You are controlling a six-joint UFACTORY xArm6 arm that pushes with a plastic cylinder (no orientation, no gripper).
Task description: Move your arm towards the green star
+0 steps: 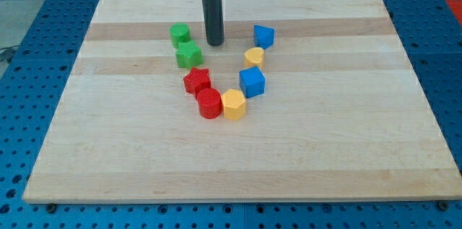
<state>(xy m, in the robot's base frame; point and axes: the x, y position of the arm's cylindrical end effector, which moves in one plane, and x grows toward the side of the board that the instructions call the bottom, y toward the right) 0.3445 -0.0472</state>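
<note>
The green star (189, 55) lies on the wooden board (325, 135), left of centre toward the view's top. My tip (215, 43) stands just to the star's upper right, a small gap away, not touching it. A green cylinder (180, 35) sits just above the star, to the left of my tip.
A red star (196, 81), a red cylinder (209, 103) and a yellow hexagon (234, 104) run down from the green star. A blue cube (252, 81), a yellow block (254, 58) and a blue block (263, 36) rise on the right, forming a V.
</note>
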